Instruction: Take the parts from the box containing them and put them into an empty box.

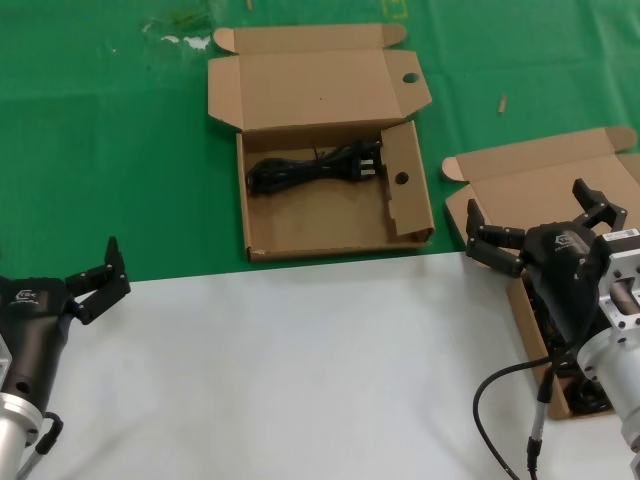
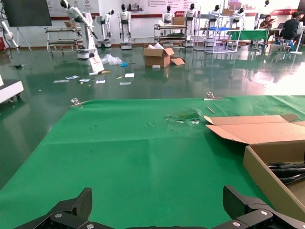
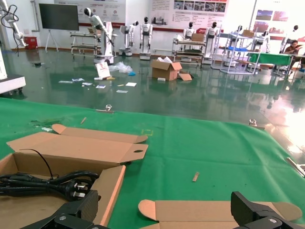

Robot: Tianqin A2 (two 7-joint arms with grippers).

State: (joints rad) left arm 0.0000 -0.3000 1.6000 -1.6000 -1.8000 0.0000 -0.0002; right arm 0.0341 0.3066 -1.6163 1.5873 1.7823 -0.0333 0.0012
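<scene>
One cable (image 1: pixel 315 166) already lies in the holed box (image 1: pixel 300 235). Right of that box, the right gripper (image 1: pixel 540 232) hovers spread over the plain-lidded box (image 1: pixel 490 205), probably about to descend and pinch another; left gripper (image 1: pixel 100 275) waits, spread.

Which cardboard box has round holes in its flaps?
The box in the middle, with one black cable inside. Its lid tab and its side flap each have a round hole. The other box, by the right gripper, shows no holes.
</scene>
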